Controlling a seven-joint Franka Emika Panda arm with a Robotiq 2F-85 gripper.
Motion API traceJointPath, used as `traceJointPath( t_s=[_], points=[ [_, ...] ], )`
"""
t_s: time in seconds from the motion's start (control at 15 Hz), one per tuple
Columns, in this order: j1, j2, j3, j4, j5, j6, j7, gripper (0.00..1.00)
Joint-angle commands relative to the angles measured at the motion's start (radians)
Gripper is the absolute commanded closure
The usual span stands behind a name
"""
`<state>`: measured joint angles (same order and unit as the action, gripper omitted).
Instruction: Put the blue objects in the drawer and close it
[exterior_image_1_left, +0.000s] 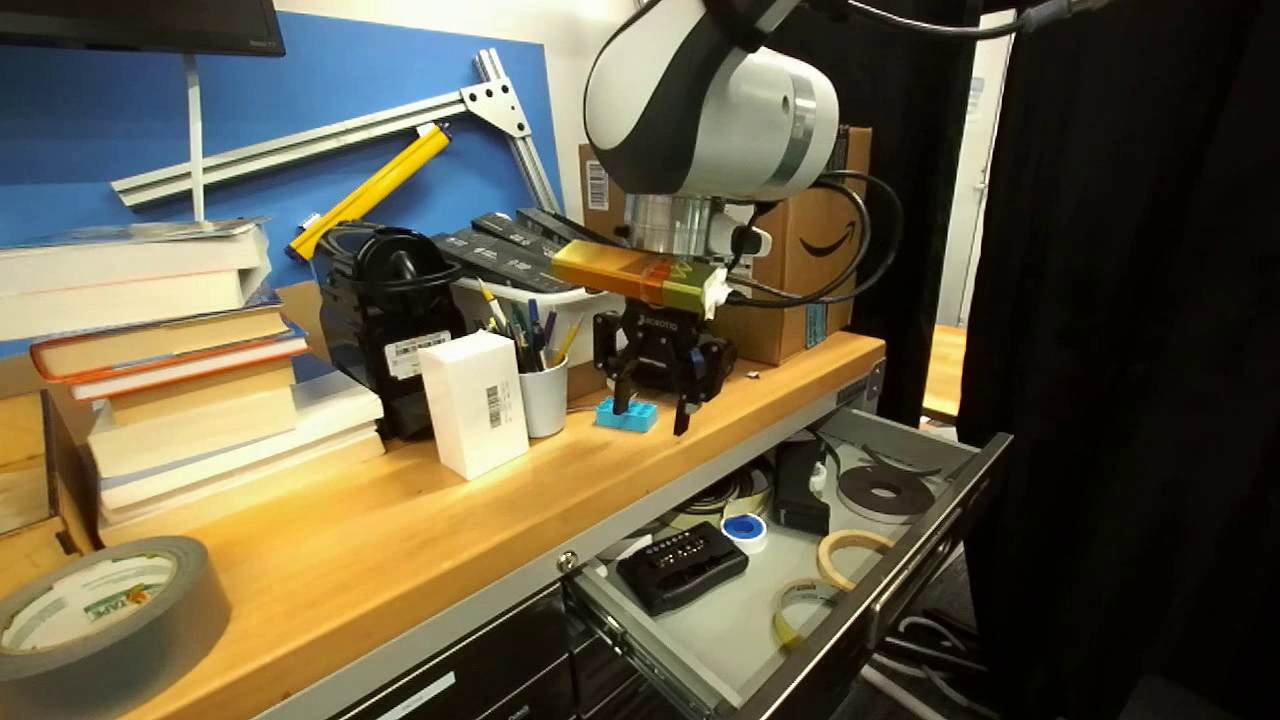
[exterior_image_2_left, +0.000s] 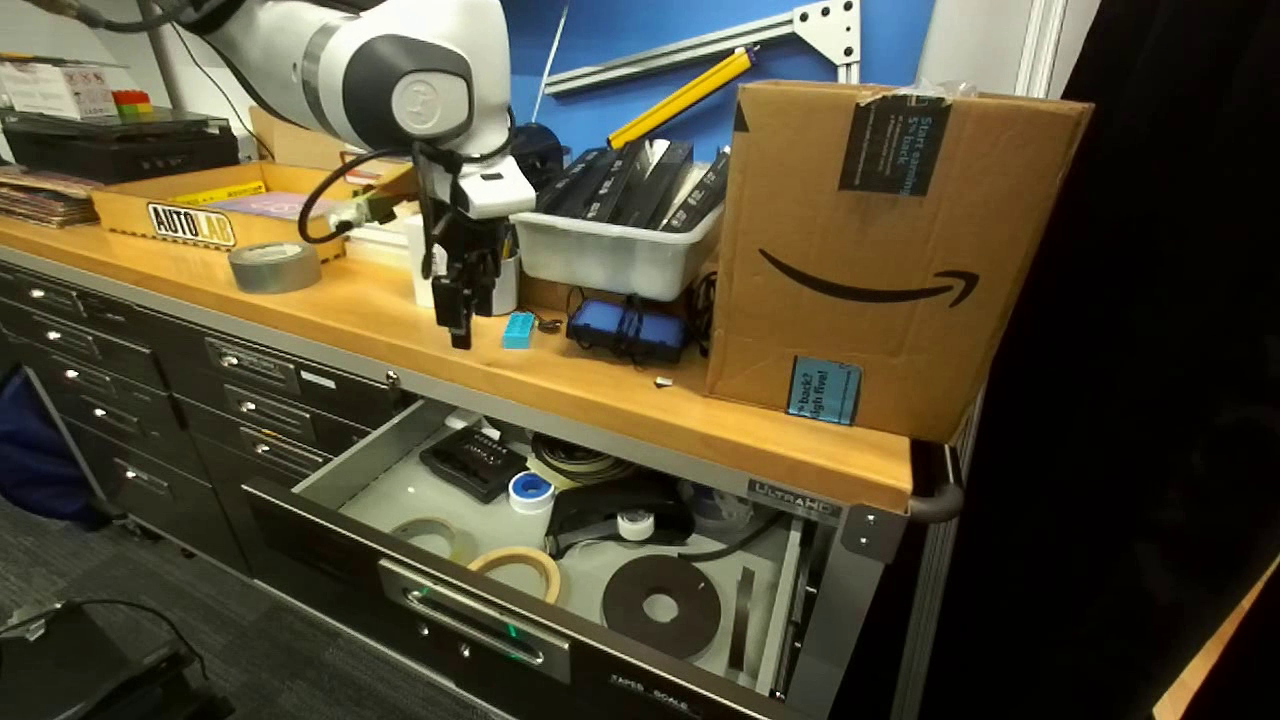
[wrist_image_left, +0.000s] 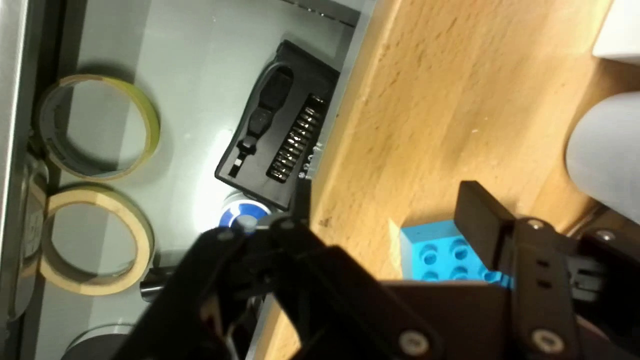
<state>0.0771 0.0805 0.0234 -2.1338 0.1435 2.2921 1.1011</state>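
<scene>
A bright cyan-blue brick (exterior_image_1_left: 643, 418) lies on the wooden bench, also in an exterior view (exterior_image_2_left: 518, 331) and the wrist view (wrist_image_left: 440, 247). A dark-blue pad-like item (exterior_image_2_left: 612, 322) wrapped in black cable lies under the white tub; it is mostly hidden behind the gripper in an exterior view. The grey drawer (exterior_image_1_left: 690, 625) stands open below the bench edge, also in an exterior view (exterior_image_2_left: 365, 512) and the wrist view (wrist_image_left: 185, 95). My gripper (exterior_image_1_left: 652, 420) is open with spread fingers, low over the bench. In the wrist view (wrist_image_left: 385, 192) one finger overlaps the brick and the other is over the bench edge.
The drawer holds a black bit set (exterior_image_1_left: 682, 565), a blue-and-white tape roll (exterior_image_2_left: 531, 493), beige tape rings (wrist_image_left: 95, 240) and a dark roll (exterior_image_2_left: 661, 606). A white box (exterior_image_1_left: 475, 405), a pen cup (exterior_image_1_left: 545, 400), a white tub (exterior_image_2_left: 600, 257) and a cardboard box (exterior_image_2_left: 890, 230) stand on the bench.
</scene>
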Motion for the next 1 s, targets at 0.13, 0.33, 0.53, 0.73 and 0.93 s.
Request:
traceJointPath(
  t_s=[0.13,0.33,0.53,0.73,0.93],
  points=[
    [0.003,0.003,-0.002,-0.006,-0.036,0.152,0.241,0.00],
    [0.001,0.039,-0.011,0.013,-0.071,0.192,0.301,0.00],
    [0.004,0.079,-0.018,0.032,-0.095,0.182,0.318,0.00],
    [0.011,0.103,-0.021,0.044,-0.092,0.171,0.333,0.00],
    [0.017,0.101,-0.027,0.045,-0.114,0.182,0.365,0.02]
  ],
)
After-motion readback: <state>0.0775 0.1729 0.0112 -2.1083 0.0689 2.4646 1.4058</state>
